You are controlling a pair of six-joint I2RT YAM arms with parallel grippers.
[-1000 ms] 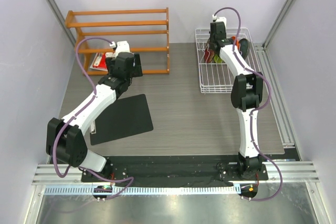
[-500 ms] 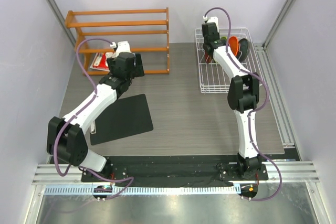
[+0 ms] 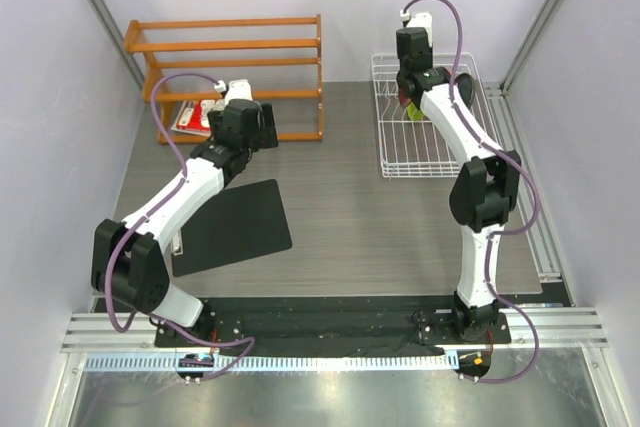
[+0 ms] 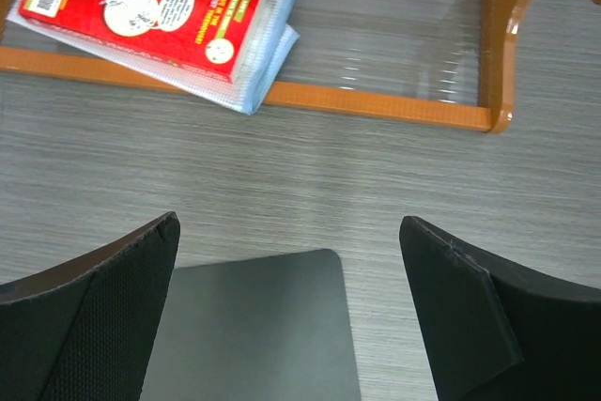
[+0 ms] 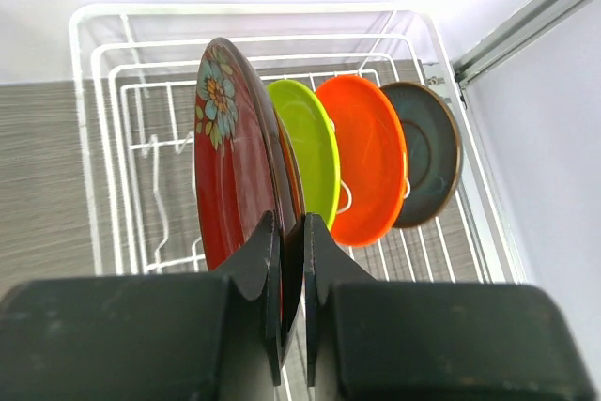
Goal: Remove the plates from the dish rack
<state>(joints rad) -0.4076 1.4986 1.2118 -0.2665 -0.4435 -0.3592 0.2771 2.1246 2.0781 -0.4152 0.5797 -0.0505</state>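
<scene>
Right gripper: fingers clamped on the near rim of the dark red plate, frame centre. That plate is being lifted out of the dish rack, in the upper right of the top view. The lime green plate, bright orange plate and dark teal plate stand to its right. Lift along the plate's own plane and keep it from tilting toward the green plate until it clears the slot wires. Left gripper: fingers spread, empty, in front of the wooden shelf.

plates in dish rack (far right), shelf left
</scene>
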